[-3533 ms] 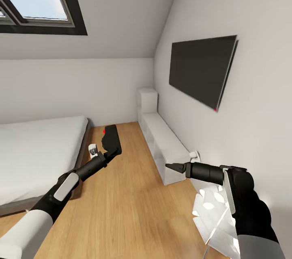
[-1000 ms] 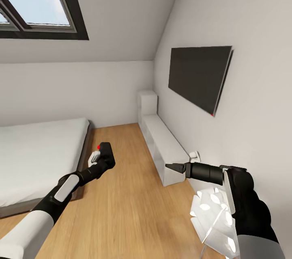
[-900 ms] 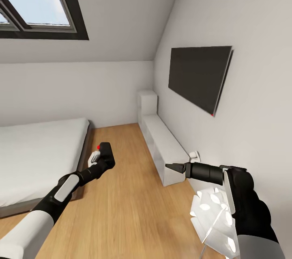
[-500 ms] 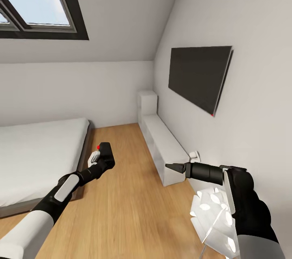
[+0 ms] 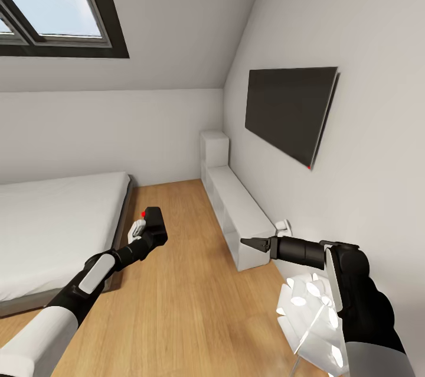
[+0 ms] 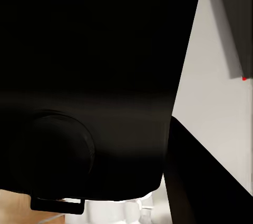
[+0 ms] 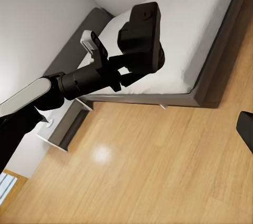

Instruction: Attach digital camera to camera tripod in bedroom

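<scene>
One digital camera (image 5: 154, 221) is in sight, one bed (image 5: 53, 217), one wall screen (image 5: 290, 110), one low white shelf unit (image 5: 236, 211) with a taller white cube (image 5: 215, 149) at its far end, one roof window (image 5: 53, 5), and two arms. The room is the bedroom, with white walls and a light wood plank floor (image 5: 183, 306).

The left gripper (image 5: 147, 238) is closed on the digital camera and holds it up over the floor, just beside the bed's near corner, with the red button on the side away from the robot. In the right wrist view the fingers (image 7: 126, 76) clamp the camera body (image 7: 141, 37) from below, the camera seen against the white mattress (image 7: 190, 29). In the left wrist view the black camera body (image 6: 89, 76) sits tight against the lens.

The right gripper (image 5: 251, 242) points toward the shelf unit, near its front end, with its tips drawn together to a point and nothing between them. A white faceted object (image 5: 310, 312) lies under the right forearm.

Against 3.5 seconds ago, the camera hangs lower and nearer the robot, and the left arm is drawn back. Over the last second nothing has shifted, and the right arm keeps its pose throughout
</scene>
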Available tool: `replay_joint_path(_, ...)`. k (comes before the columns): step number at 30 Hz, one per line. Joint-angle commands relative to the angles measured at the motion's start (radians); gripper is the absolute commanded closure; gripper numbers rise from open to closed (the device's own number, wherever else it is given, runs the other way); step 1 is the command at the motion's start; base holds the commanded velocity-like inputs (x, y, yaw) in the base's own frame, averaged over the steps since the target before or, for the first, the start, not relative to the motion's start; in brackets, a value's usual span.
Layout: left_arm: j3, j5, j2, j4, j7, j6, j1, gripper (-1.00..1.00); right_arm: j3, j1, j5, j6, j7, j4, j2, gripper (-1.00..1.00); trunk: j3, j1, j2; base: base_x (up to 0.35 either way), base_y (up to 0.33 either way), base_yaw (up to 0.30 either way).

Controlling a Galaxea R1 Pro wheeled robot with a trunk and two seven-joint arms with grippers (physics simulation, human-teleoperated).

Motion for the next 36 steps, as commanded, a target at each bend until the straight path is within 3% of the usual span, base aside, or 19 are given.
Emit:
replay_joint_path(1,-0.003,0.005,0.001,0.000,-0.004,0.002,-0.001,1.00,-0.003,-0.001,0.011,0.007,0.010,-0.001,0.001,-1.00,-0.002,0.001,-0.002,0.000,0.000,0.000)
replay_joint_path(23,-0.002,0.005,0.002,-0.017,-0.010,0.007,-0.001,1.00,-0.003,-0.001,0.011,0.006,0.016,-0.003,0.001,-1.00,-0.002,0.001,-0.002,0.000,0.000,0.000)
replay_joint_path(29,-0.008,0.004,0.004,-0.133,-0.011,0.015,-0.001,1.00,-0.004,-0.001,0.068,0.005,-0.003,0.001,-0.002,-1.00,-0.002,0.001,-0.002,0.000,0.000,0.016)
replay_joint_path(34,-0.008,0.006,0.003,-0.137,-0.011,0.015,-0.001,1.00,-0.003,-0.001,0.083,0.005,-0.010,-0.002,-0.008,-1.00,-0.002,0.001,-0.002,0.000,0.000,0.182)
replay_joint_path(36,-0.007,0.007,0.003,-0.095,-0.010,0.014,-0.001,1.00,-0.002,-0.001,0.089,0.004,-0.012,-0.005,-0.010,-1.00,-0.002,0.001,-0.002,0.000,0.000,0.270)
